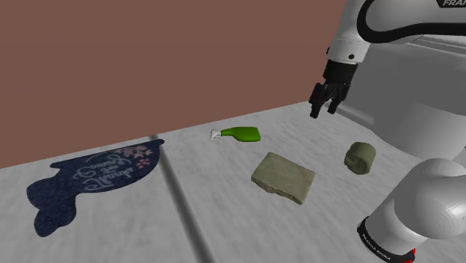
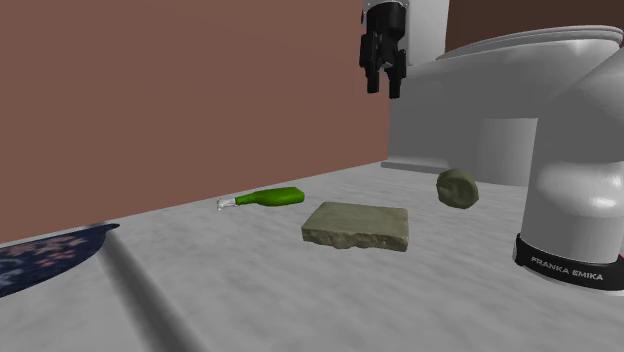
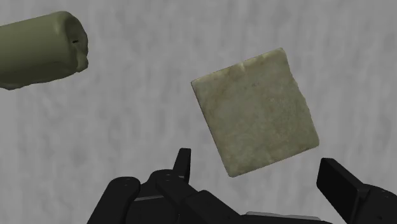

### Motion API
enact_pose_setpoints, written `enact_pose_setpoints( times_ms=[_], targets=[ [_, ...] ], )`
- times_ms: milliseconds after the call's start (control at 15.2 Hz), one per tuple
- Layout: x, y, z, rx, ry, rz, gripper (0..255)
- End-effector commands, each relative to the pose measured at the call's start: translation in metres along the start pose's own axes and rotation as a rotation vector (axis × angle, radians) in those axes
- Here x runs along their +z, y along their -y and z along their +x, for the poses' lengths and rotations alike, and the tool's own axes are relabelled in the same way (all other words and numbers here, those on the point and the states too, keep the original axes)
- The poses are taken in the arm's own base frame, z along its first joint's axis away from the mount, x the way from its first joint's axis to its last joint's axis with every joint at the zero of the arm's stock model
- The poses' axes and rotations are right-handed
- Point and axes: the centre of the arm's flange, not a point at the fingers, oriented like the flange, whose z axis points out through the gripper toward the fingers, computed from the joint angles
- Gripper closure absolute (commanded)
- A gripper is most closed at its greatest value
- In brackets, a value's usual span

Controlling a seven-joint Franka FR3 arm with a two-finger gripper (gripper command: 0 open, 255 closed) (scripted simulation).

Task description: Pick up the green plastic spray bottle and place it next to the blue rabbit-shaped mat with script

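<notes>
The green spray bottle [image 1: 242, 134] lies on its side on the grey surface, white nozzle pointing to the shoulder view's left; it also lies near the wall in the second exterior view [image 2: 268, 199]. The dark blue rabbit-shaped mat [image 1: 91, 178] with pale script lies flat far to the shoulder view's left, and its edge shows in the second exterior view [image 2: 50, 256]. My black gripper [image 1: 327, 103] hangs open high above the surface, well to the right of the bottle, holding nothing. In the wrist view the gripper [image 3: 261, 172] looks down on a flat stone-like slab [image 3: 256, 109].
A flat grey-green slab [image 1: 284, 177] lies between bottle and stand. An olive rounded lump [image 1: 360, 158] sits by the arm's base [image 1: 388, 239]. A groove [image 1: 179, 194] crosses the surface between mat and bottle. A brown wall [image 1: 149, 60] runs behind.
</notes>
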Motion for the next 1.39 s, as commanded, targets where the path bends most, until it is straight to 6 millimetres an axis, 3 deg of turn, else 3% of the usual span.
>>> enact_pose_setpoints(
  times_ms=[0, 660, 1320],
  targets=[
    [0.000, 0.000, 0.000, 0.000, 0.000, 0.000, 0],
    [0.061, -0.009, 0.113, -0.324, -0.012, -0.036, 0],
    [0.121, 0.016, 0.224, -0.647, -0.023, -0.071, 0]
  ],
)
